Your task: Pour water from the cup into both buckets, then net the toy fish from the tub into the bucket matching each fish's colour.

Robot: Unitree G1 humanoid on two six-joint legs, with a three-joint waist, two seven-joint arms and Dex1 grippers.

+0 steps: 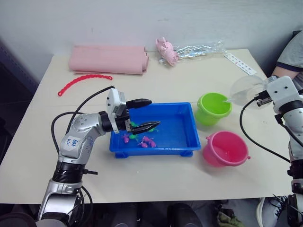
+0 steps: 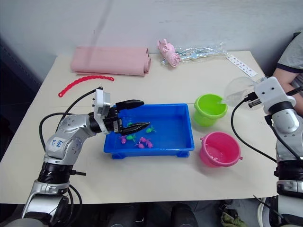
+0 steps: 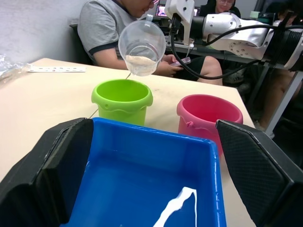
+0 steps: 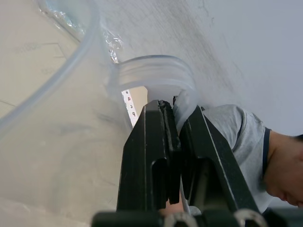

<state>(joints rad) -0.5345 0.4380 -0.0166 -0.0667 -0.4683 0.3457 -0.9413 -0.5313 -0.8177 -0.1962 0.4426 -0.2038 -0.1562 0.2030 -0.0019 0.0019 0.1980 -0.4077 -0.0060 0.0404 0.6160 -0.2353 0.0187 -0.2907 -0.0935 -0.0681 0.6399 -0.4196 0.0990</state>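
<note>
My right gripper [image 4: 177,106] is shut on the handle of the clear cup [image 1: 246,89]. The cup is tipped over the lime green bucket [image 1: 214,109], and a thin stream of water falls from its lip into the bucket. The pink bucket [image 1: 226,148] stands just in front of the green one. To their left is the blue tub [image 1: 180,137], holding several tiny pink and green toy fish [image 1: 142,141] in its left part. My left gripper [image 1: 147,113] hangs open over the tub's left end, high above the fish, with nothing between its fingers [image 3: 47,170].
A rolled pink mat [image 1: 108,59] and a red beaded chain [image 1: 84,82] lie at the back left. A pink pig toy [image 1: 166,50], a clear plastic bag [image 1: 199,49] and a white strip [image 1: 239,62] lie at the back. A person [image 1: 291,56] sits past the table's right edge.
</note>
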